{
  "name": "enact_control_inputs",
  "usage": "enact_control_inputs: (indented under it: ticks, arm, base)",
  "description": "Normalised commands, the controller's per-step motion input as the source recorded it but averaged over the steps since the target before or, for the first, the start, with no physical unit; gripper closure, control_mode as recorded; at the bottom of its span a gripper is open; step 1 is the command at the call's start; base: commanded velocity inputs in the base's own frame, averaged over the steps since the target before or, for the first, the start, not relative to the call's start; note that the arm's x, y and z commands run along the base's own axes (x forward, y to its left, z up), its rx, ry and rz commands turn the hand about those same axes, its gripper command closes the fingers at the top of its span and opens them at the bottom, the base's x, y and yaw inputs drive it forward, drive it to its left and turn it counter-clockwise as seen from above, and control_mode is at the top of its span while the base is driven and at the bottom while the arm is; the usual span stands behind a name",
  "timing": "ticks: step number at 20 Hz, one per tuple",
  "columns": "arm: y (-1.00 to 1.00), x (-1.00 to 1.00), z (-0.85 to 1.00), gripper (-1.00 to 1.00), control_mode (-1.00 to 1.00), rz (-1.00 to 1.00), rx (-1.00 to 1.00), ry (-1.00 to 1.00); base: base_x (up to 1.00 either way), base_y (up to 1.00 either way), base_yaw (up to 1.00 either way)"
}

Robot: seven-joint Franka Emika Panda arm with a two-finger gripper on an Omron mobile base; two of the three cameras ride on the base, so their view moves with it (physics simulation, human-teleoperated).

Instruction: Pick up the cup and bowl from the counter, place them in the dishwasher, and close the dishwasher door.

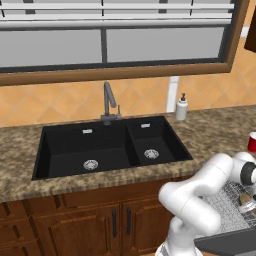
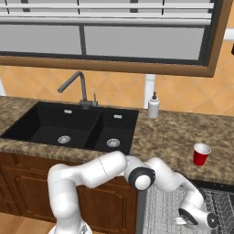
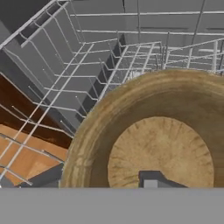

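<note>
The tan-brown bowl sits in the grey wire rack of the open dishwasher, close under my hand. One dark fingertip stands inside the bowl over its flat bottom; the other finger is hidden, so I cannot tell how the jaws stand. From the right base, my gripper is down low over the rack. The left base view shows the bowl as a tan patch on the rack. The red cup stands upright on the speckled counter, above the dishwasher. The dark dishwasher door lies open.
A black double sink with a grey faucet is set in the counter to the left. A white soap dispenser stands by the back wall. Brown cabinet doors run under the sink.
</note>
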Motion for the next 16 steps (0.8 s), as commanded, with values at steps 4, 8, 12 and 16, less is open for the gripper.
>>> enact_control_inputs:
  ticks: [4,8,12,16]
  arm:
    - [0.00,-0.03,0.43,-1.00,-1.00,-0.01,-0.14,0.00]
    - [0.00,-0.18,0.64,-1.00,-1.00,-0.05,-0.15,0.00]
    - [0.00,-0.46,0.72,-1.00,-1.00,-0.05,-0.12,0.00]
    - [0.00,-0.54,0.85,-1.00,-1.00,-0.05,-0.11,-0.01]
  base:
    - [0.00,0.00,0.00]
    - [0.00,0.00,0.00]
    - [0.00,0.00,0.00]
    - [0.00,0.00,0.00]
